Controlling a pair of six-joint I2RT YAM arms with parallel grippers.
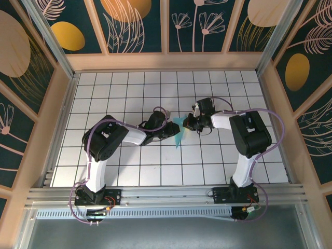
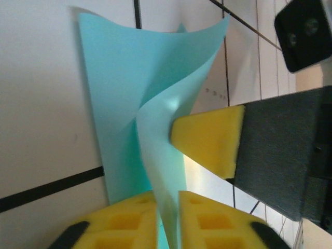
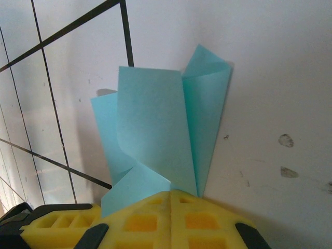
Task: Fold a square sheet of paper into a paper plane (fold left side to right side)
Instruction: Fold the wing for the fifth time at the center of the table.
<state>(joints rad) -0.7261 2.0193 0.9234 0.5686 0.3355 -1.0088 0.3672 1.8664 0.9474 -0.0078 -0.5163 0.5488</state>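
So the paper [image 1: 178, 136] sits mid-table, right between the two arms. It's half-folded and messy, with one flap curling up off the surface instead of lying flat.

The left gripper [image 2: 167, 199] has its yellow pads a crack apart with the paper running up between them. I honestly can't tell if it's really pinching or just loosely around it. The right gripper [image 3: 171, 194] is fully closed, tips nosed into the bend of the sheet. Whether any paper is caught between its pads, I can't say.

If I were doing this fold, I'd keep one side pinned flat. Then I'd carry the loose flap across low and slow, line up the edges *before* pressing, and only then run closed tips along the crease. Thin paper like this will probably buckle or skate if it's pushed from just one point.

The table [image 1: 129, 171] is white tiles with black grid lines, smooth-looking, a few scuffs in the right wrist view. All around are dark teal wall panels [image 1: 135, 21] with orange blobs and line-drawn flowers, framed in wood. There's a metal rail [image 1: 166, 194] at the near edge.
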